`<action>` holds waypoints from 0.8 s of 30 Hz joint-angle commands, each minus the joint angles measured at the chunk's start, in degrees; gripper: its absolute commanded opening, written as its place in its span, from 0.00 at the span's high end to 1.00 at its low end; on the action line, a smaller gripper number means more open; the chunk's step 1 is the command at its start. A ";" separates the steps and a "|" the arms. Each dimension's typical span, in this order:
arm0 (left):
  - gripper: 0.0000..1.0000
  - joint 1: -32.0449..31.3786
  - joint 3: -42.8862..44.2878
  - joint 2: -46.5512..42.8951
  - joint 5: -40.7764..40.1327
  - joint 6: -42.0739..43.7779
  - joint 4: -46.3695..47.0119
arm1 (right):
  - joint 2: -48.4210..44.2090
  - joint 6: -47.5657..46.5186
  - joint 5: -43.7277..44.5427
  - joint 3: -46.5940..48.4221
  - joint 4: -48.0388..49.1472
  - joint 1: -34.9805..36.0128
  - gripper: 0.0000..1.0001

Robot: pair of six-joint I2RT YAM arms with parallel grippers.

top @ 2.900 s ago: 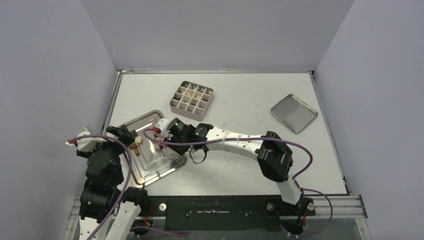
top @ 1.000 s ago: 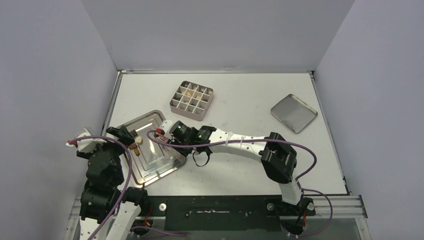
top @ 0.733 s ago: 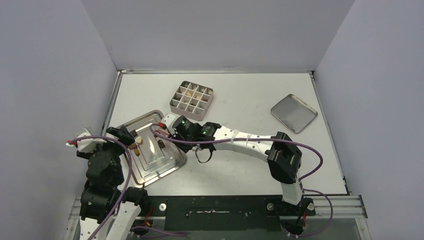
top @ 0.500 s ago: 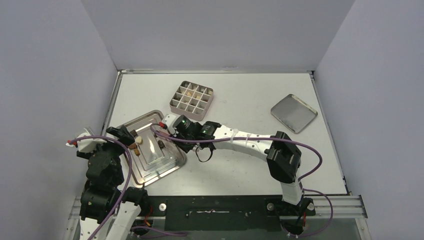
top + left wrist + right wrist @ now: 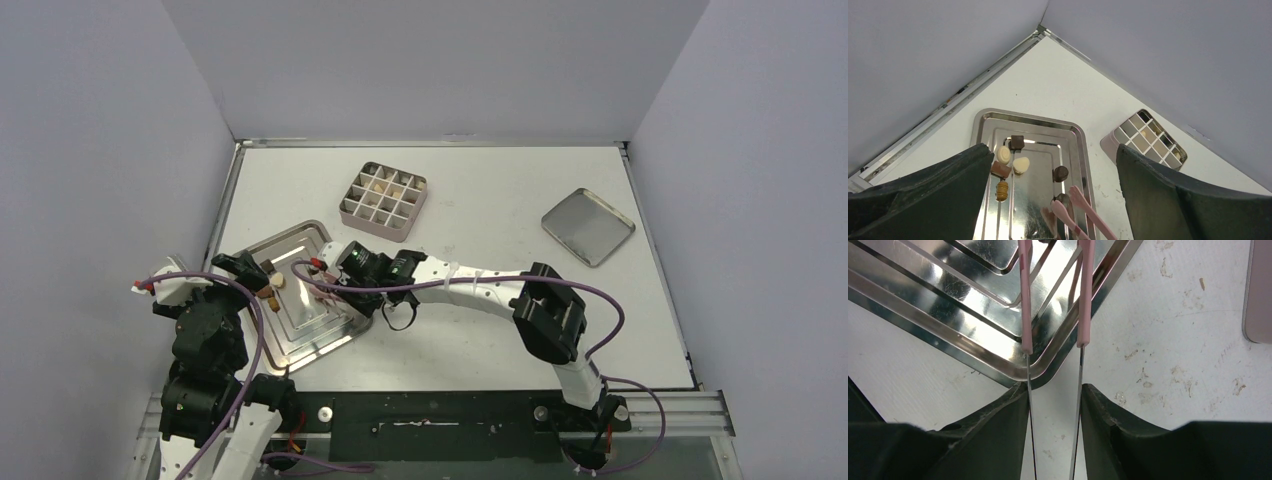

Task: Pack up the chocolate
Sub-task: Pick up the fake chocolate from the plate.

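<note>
The small chocolate pieces, dark brown, tan and cream-white, lie on the shiny silver stepped metal tray on the white surface. A few more sit in the square gridded tin. The right claw is clenched on long thin metal tweezers with pink tips. The tips stand apart over the tray. The left claw is spread wide and holds nothing. Each piece looks light, hard and smooth, so I think it could slip or roll on the shiny metal. A hard squeeze may crack it. Best to pinch one gently across its middle.
</note>
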 commanded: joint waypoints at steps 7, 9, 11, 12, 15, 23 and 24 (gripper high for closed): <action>0.07 -0.03 -0.04 -0.22 -0.51 1.16 2.91 | 2.18 -1.46 3.39 4.63 -0.24 0.71 0.71; 0.07 -0.07 -0.04 -0.17 -0.45 1.18 3.02 | 2.07 -1.58 3.87 4.79 -0.67 0.98 0.74; 0.07 -0.08 -0.04 -0.17 -0.43 1.15 3.11 | 2.03 -1.59 4.89 4.99 -1.14 1.40 0.79; 0.07 -0.05 -0.05 -0.17 -0.44 1.15 3.13 | 2.03 -1.59 5.55 5.19 -1.47 1.65 0.81; 0.07 -0.06 -0.08 -0.06 -0.43 1.25 3.13 | 1.83 -1.58 7.62 5.42 -2.13 2.38 0.88; 0.07 -0.08 -0.05 -0.12 -0.34 1.24 3.11 | -1.55 -1.60 9.05 3.80 -1.11 2.88 1.00; 0.07 -0.10 -0.07 -0.05 -0.34 1.21 3.06 | -1.95 -1.59 8.85 3.62 -0.84 2.88 1.00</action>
